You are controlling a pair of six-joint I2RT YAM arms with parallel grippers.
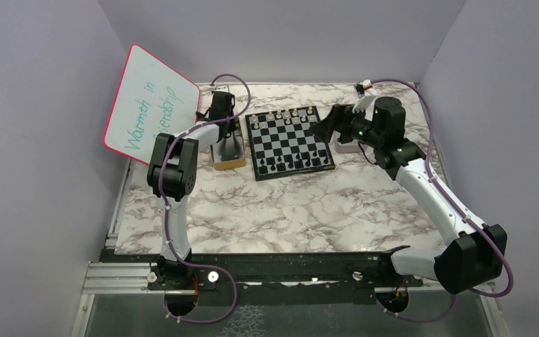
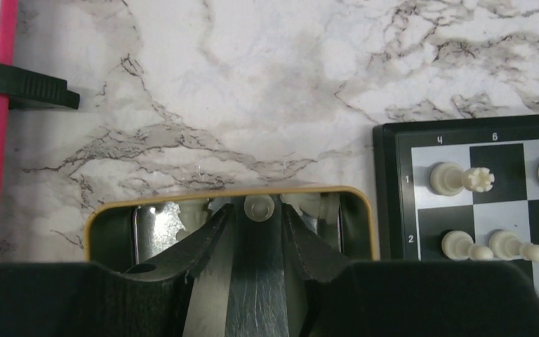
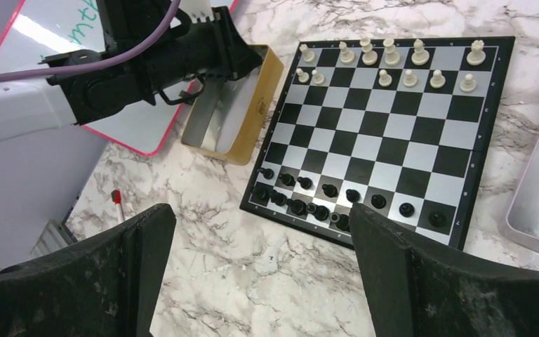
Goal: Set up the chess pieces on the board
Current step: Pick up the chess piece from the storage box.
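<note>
Being flanked by the left gripper (image 2: 258,219) (clamping cannot be told) is a small whitish chess piece (image 2: 258,208), lower centre; right gripper (image 3: 261,214) released.

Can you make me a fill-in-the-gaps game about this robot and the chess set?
1. The left gripper has a small ___ chess piece between its fingers, above the gold-rimmed tray.
2. The right gripper has its jaws wide ___.
3. On the board, the pieces along the edge nearer the arms' bases are ___.

Missing words: white, open, black.
</note>
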